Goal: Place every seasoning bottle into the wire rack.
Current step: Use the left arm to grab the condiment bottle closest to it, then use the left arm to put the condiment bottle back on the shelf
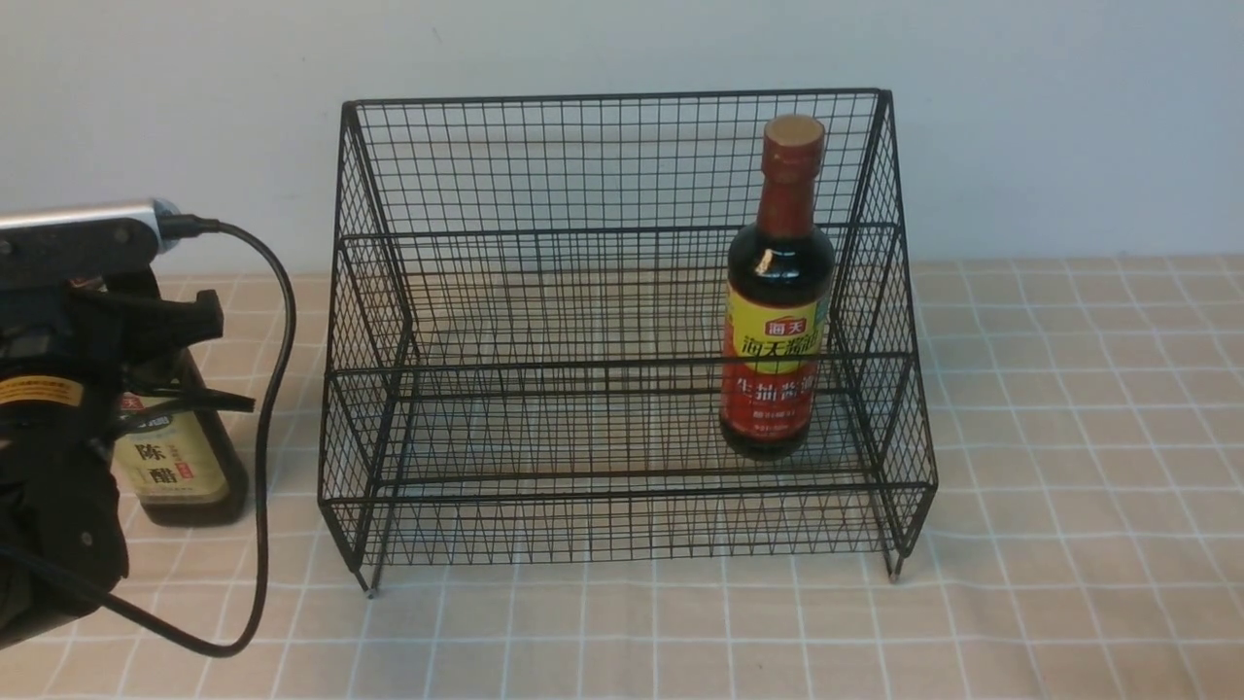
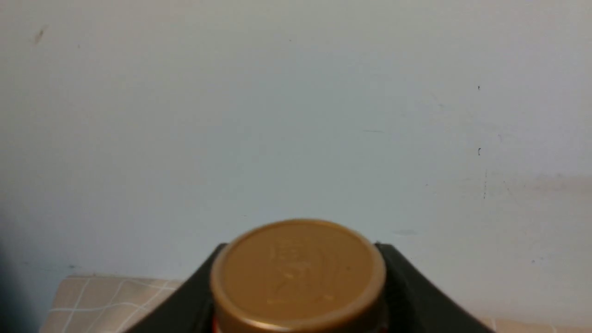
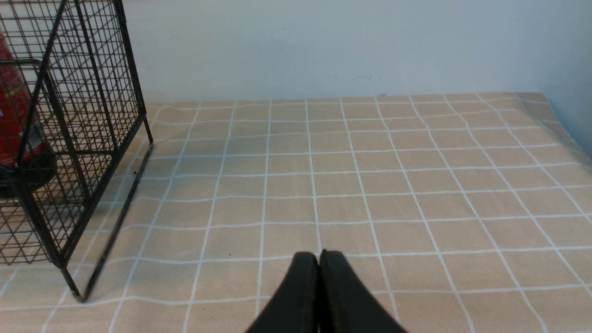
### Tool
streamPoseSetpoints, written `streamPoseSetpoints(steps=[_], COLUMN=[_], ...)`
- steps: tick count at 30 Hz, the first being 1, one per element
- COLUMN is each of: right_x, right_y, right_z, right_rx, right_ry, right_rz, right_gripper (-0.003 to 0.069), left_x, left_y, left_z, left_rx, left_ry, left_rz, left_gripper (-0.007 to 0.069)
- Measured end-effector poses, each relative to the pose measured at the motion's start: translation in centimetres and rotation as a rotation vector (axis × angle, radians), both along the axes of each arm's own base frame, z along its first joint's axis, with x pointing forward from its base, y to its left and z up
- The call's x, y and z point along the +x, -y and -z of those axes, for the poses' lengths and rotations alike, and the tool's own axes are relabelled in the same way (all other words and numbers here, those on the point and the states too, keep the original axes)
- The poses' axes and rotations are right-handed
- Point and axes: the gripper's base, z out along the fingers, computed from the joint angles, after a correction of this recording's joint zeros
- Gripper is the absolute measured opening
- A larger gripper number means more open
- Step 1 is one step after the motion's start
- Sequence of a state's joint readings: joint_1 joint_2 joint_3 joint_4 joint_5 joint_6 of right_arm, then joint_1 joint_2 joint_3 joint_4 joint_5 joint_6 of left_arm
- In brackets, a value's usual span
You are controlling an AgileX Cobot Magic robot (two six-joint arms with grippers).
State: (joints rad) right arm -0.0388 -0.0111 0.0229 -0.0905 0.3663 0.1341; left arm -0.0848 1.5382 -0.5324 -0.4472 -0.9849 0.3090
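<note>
The squarish seasoning bottle, dark with a beige-green label, stands on the cloth left of the wire rack. My left gripper reaches around its top. In the left wrist view the gold cap fills the space between the black fingers, which press against both its sides. The round long-necked bottle with the red-brown cap stands upright on the rack's lower tier at the right; it shows red through the mesh. My right gripper is shut and empty over the cloth, right of the rack.
A black cable hangs in a loop from the left arm over the checked beige tablecloth, left of the rack. A pale wall stands right behind the rack. The table's right edge shows in the right wrist view.
</note>
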Motion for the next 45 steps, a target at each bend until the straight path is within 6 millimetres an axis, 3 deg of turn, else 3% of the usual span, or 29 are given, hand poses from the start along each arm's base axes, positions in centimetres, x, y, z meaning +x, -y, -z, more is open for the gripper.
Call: streamPoseSetpoints(steps=[8,16,23,29,32,40,45], right_x=[0.0,0.0,0.0,0.0,0.0,0.0,0.0], right_y=[0.0,0.0,0.0,0.0,0.0,0.0,0.0], right_z=[0.0,0.0,0.0,0.0,0.0,0.0,0.0], right_rx=[0.0,0.0,0.0,0.0,0.0,0.0,0.0], right_ry=[0.0,0.0,0.0,0.0,0.0,0.0,0.0], right_rz=[0.0,0.0,0.0,0.0,0.0,0.0,0.0], right_gripper=[-0.0013,-0.0013,-0.0013,-0.0013,-0.0013,-0.0013,-0.0013], left_x=[-1.5,-3.6,-5.9,-7.6,-7.9,-8.6,-8.1], left_y=[0.1,0.6,1.0,1.4,2.0,7.2,9.2], left_z=[-1.7,-7.1,-13.1,-16.7,-17.1,-16.3,-15.6], left_rx=[-0.01,-0.004,-0.016,-0.077,-0.128,-0.194,-0.233], left_ry=[-0.043,0.011,0.113,0.178,0.17,0.074,0.061], left_rz=[0.026,0.101,0.178,0.234,0.281,0.547,0.605], left_gripper=[0.0303,0.0303,0.0303,0.0303,0.0303,0.0303,0.0303])
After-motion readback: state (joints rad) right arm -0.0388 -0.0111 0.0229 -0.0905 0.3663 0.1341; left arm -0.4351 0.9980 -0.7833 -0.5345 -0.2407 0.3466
